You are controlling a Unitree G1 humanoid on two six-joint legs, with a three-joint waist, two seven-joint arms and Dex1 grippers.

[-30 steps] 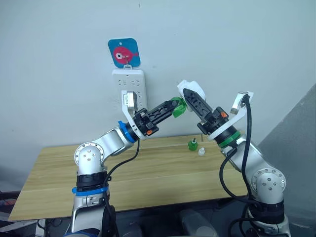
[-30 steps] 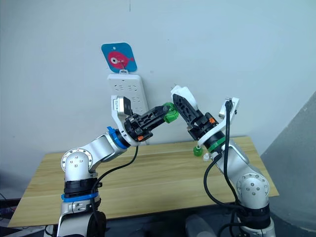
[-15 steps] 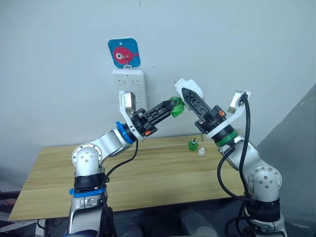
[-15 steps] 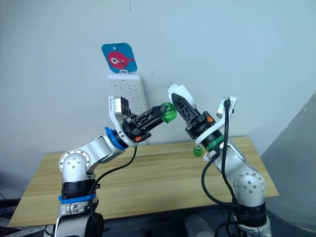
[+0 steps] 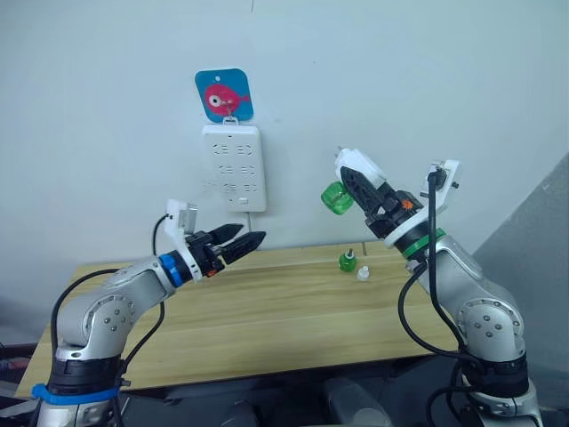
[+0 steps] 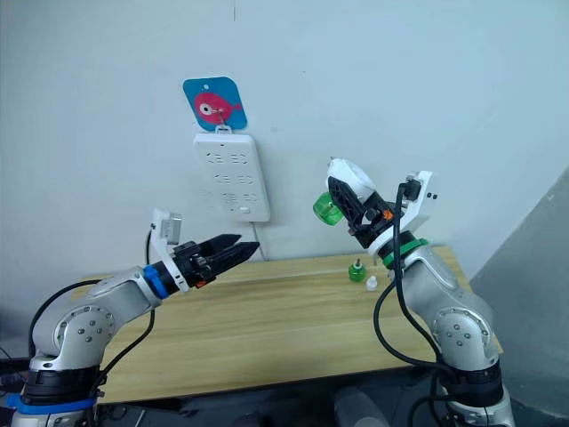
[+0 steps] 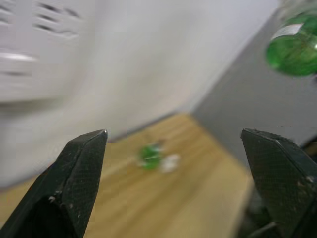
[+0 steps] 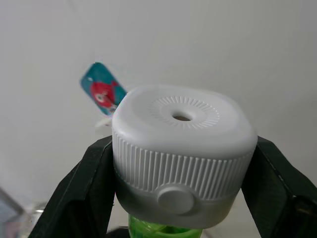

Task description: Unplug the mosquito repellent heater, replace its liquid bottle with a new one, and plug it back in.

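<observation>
The small white rounded plastic mosquito repellent heater (image 8: 181,148) is held aloft above the right end of the light wooden worktop (image 5: 267,311), clamped between the right gripper's (image 5: 356,184) black fingers (image 8: 79,193), with a green translucent liquid bottle (image 5: 335,197) seated in its underside. The left gripper (image 5: 247,239) is seen well above the worktop, its fingers (image 7: 74,178) spread wide and empty. A small green bottle (image 5: 346,261) and a little white cap (image 5: 363,273) are left standing near the far right edge. So the unplugging is done and the swap looks finished; only plugging into the long white wall-mounted power strip (image 5: 233,167) appears to be left.
</observation>
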